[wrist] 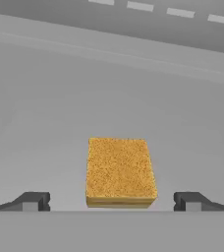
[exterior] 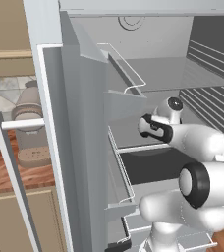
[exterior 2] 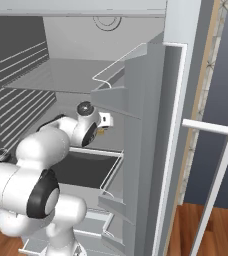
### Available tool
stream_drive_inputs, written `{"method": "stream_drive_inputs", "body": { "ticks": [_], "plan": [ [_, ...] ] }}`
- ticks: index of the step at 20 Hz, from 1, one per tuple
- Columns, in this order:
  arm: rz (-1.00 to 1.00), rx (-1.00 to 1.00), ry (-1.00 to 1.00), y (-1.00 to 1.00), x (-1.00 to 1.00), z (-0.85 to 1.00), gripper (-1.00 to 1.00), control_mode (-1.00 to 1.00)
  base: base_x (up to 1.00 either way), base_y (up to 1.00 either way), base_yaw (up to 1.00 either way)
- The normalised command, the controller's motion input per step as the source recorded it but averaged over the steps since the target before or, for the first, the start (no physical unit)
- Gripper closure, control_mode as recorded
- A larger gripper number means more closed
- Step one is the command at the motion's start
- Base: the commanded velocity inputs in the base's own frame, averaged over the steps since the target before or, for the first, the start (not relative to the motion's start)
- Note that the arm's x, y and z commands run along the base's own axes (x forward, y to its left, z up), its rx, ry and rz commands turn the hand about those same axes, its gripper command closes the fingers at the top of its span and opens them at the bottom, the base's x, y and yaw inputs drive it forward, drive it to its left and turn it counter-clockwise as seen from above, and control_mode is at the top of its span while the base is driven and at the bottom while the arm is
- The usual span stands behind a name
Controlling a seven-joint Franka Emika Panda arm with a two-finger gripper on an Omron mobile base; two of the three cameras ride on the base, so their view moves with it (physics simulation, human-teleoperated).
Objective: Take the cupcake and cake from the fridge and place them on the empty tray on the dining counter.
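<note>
While fridge [exterior: 84, 123] stands open, arm reaches inside; cake [wrist: 120, 172] lies flat on fridge shelf [wrist: 45, 118], between fingertips [wrist: 33, 202] of gripper [wrist: 112, 203], spread wide, holding nothing. Nothing picked yet; both transfers remain. Hand view shows cake; base views show open doors.

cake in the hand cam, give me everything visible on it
The cake is a small boxy orange-yellow piece with a grainy, spongy-looking top and a thin paler line along its near lower edge. It lies flat on a plain pale grey shelf inside the fridge, its long side running away from the camera. It sits between the two dark fingers, which stand wide open with clear gaps on both sides. Only the shelf touches it. It looks whole and undamaged.
</note>
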Motion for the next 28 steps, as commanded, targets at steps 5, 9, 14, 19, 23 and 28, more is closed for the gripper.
{"method": "stream_drive_inputs", "body": {
  "ticks": [5,9,14,19,23,28],
  "plan": [
    [0.01,0.00,0.00,0.00,0.35,-0.08,-1.00,-1.00,0.00,0.00,0.00],
    [0.00,0.00,0.04,0.00,0.11,-0.22,-1.00,-1.00,0.00,0.00,0.00],
    [0.00,0.00,0.05,0.00,0.10,-0.36,-1.00,-1.00,0.00,0.00,0.00],
    [0.01,0.00,0.04,0.00,0.24,-0.38,1.00,-1.00,0.00,0.00,0.00],
    [0.00,0.00,0.04,0.00,0.09,-0.35,1.00,-1.00,0.00,0.00,0.00],
    [0.01,-0.02,-0.02,0.00,-0.10,-0.69,1.00,-1.00,0.00,0.00,0.00]
  ]
}}
